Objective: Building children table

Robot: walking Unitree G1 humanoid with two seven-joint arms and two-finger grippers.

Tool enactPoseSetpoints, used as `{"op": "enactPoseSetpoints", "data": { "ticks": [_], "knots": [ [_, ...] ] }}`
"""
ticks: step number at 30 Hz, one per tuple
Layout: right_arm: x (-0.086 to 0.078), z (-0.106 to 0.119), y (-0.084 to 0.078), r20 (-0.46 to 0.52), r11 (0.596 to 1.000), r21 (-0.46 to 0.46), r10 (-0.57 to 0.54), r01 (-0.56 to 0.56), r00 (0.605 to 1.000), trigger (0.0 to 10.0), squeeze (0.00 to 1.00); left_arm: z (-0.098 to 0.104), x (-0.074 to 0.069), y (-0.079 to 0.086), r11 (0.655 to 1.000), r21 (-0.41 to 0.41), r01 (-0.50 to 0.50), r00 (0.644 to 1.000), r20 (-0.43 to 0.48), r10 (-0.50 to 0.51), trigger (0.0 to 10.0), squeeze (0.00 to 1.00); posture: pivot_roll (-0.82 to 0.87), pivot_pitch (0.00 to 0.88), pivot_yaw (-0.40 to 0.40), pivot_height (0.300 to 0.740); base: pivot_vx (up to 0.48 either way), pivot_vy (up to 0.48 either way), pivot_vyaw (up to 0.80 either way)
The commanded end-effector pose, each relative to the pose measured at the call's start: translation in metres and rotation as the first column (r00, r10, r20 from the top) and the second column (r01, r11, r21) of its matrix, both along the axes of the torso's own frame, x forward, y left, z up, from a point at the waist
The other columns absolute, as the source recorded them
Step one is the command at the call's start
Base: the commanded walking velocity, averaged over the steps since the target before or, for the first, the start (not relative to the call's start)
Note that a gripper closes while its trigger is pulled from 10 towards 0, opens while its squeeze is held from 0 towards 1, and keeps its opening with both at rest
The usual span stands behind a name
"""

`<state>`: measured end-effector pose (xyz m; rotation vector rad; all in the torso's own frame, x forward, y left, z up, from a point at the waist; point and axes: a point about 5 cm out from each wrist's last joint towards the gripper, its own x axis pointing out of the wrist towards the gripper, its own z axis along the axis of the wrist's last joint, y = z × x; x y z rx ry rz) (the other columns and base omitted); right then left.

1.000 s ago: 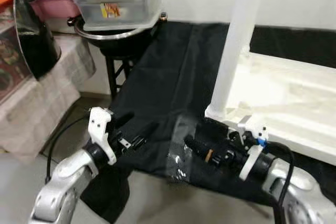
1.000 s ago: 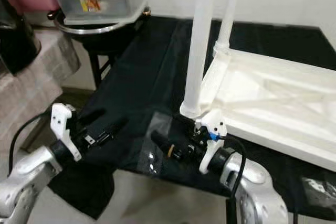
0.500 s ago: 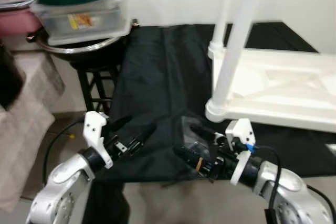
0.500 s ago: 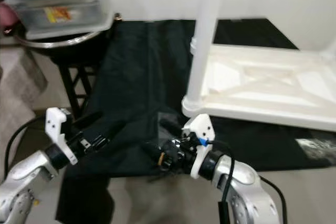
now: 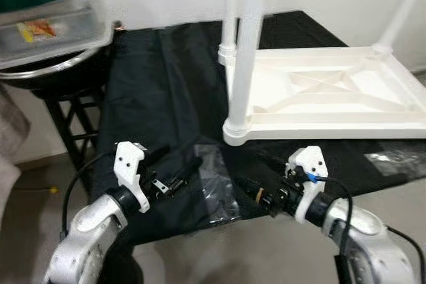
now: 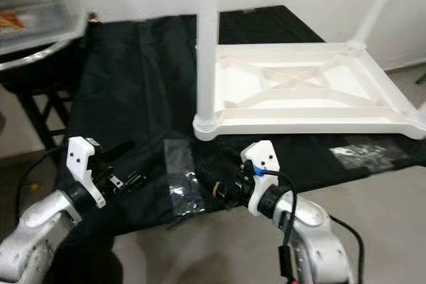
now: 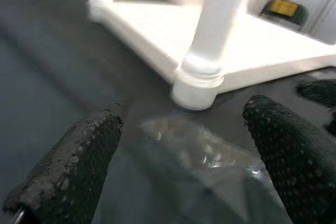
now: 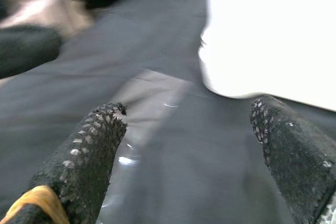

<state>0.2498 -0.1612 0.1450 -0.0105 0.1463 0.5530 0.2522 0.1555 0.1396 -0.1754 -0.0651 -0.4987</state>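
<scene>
nearest, two silver arms bent at the elbow and reaching forward over the near edge of a black cloth. left gripper held low near the cloth's near left corner, wrist rolled so the white bracket stands upward, fingers spread wide with nothing between them. right gripper opposite it, angled inward toward the left one, fingers likewise parted and empty, a yellow band on one of them. between the two grippers, flat on the cloth at its near edge, a clear plastic bag, crinkled and glinting; just beyond both sets of fingertips, not touched.

a little further in, the white children's table lying upside down on the cloth, its ribbed underside facing up, nearest corner just past the bag. one white leg standing upright in that nearest corner socket, another upright at the far left corner, a third slanting up from the far right corner. another scrap of clear plastic on the cloth by its near right edge, in front of the table.

off the cloth's left edge, a dark stool carrying a metal bowl and a clear container with a green lid. beyond everything, a pale wall.
</scene>
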Motion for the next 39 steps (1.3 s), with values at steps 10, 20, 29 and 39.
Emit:
{"op": "enactPoseSetpoints", "data": {
  "ticks": [10, 20, 29, 39],
  "knots": [
    [0.008, -0.021, 0.023, 0.038, 0.995, -0.022, -0.099, 0.1, 0.994, 10.0, 0.0, -0.017, -0.023, 0.011, 0.97, -0.057, -0.238, 0.971, -0.02, 0.238, 10.0, 0.0, -0.01, 0.062, -0.023, 0.74, 0.0, 0.0, -0.8],
    [0.016, -0.027, 0.027, 0.086, 0.996, -0.011, -0.082, 0.084, 0.993, 10.0, 0.0, -0.019, -0.013, 0.003, 0.962, 0.029, -0.27, 0.962, 0.041, 0.269, 10.0, 0.0, 0.0, 0.009, -0.037, 0.74, 0.0, 0.0, -0.64],
    [0.021, -0.025, 0.031, 0.118, 0.999, -0.018, -0.038, 0.041, 0.992, 10.0, 0.0, -0.014, -0.009, 0.003, 0.958, 0.009, -0.288, 0.956, 0.069, 0.287, 10.0, 0.0, -0.01, 0.007, -0.039, 0.74, 0.0, -0.153, 0.0],
    [0.027, -0.026, 0.031, 0.127, 1.0, -0.014, 0.001, 0.001, 0.992, 10.0, 0.0, -0.01, 0.0, 0.003, 0.948, 0.004, -0.317, 0.945, 0.089, 0.316, 10.0, 0.0, -0.01, 0.0, -0.037, 0.74, 0.0, -0.457, 0.0]
  ]
}}
